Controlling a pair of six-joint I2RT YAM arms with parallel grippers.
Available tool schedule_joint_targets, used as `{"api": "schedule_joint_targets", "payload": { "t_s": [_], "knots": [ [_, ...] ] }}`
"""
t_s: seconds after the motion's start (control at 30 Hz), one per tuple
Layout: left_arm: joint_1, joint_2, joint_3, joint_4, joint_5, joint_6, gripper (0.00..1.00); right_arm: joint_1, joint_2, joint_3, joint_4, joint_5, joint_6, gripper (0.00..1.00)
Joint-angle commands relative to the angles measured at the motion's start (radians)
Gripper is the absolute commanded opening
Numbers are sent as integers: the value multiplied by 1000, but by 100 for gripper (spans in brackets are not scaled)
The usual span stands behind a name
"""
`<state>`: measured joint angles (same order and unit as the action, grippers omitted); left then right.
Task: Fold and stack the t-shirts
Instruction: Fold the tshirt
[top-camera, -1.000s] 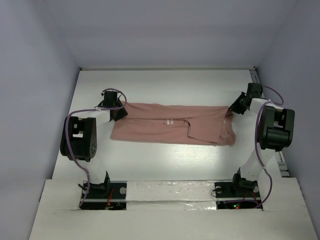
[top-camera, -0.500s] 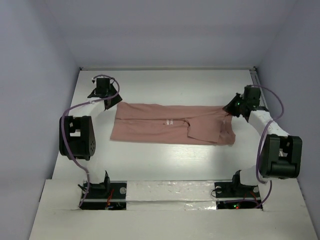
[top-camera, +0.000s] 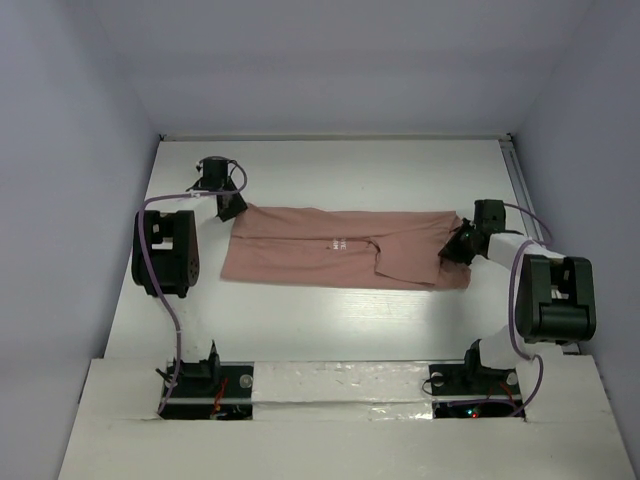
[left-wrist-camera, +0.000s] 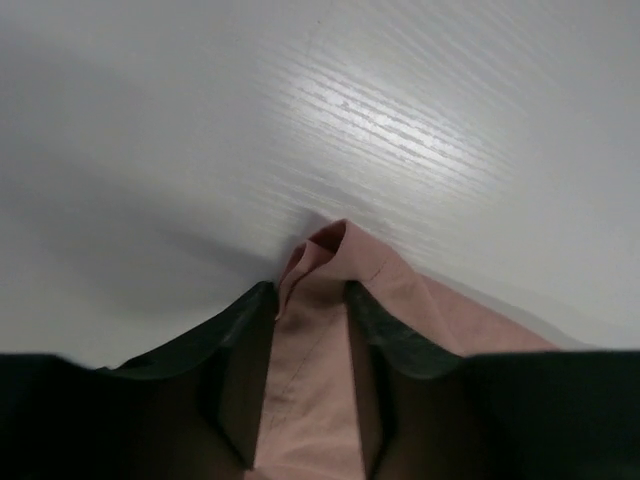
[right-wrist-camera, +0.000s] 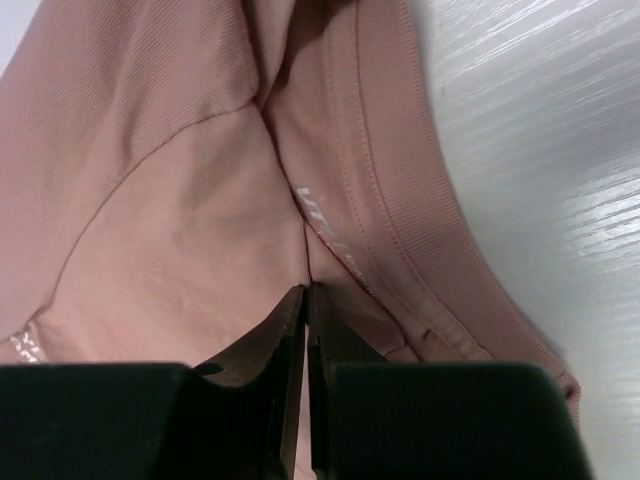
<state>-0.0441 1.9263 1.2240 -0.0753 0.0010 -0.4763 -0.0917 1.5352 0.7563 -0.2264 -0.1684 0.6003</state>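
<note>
Here the salmon-pink t-shirt (top-camera: 340, 250) lies in a long band across the worktop (top-camera: 330, 170), left tool (left-wrist-camera: 310, 295) around its far corner, right tool (right-wrist-camera: 306, 295) nipped shut on cloth by the collar (right-wrist-camera: 400, 200); both ends should rise evenly.

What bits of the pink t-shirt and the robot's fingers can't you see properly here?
Top view: the print on the t-shirt is too small to read.
Right wrist view: the collar lettering is blurred; the right fingers hide whether they pinch cloth.
Left wrist view: the left fingers and the bottom edge hide most of the t-shirt; squeezing or just straddling, unclear.
</note>
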Motion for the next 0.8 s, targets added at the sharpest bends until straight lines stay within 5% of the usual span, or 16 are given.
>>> {"api": "schedule_joint_targets", "payload": {
  "t_s": [0.0,0.13,0.43,0.5,0.53,0.57,0.63,0.73,0.77],
  "knots": [
    [0,2,-14,22,33,8,27,-2,3,23,64,32,6,9],
    [10,-18,-37,9,-30,-10,0,-14,2,20,64,59,-2,0],
    [41,-73,-60,-47,-127,-19,0,-59,-40,51,13,109,-48,0],
    [50,-70,-44,-75,-131,-19,8,-59,-49,73,-11,112,-53,11],
    [50,-69,-40,-86,-131,-19,26,-59,-56,90,-33,115,-62,20],
    [50,-69,-37,-96,-127,-19,39,-59,-67,101,-43,115,-66,43],
    [50,-95,-46,-106,-116,-13,59,-59,-87,129,-80,77,-89,58],
    [50,-173,-69,-106,-114,-15,63,-13,-119,166,-113,17,-83,50],
    [50,-194,-69,-112,-118,-19,63,10,-113,182,-113,4,-77,33]
  ]
}}
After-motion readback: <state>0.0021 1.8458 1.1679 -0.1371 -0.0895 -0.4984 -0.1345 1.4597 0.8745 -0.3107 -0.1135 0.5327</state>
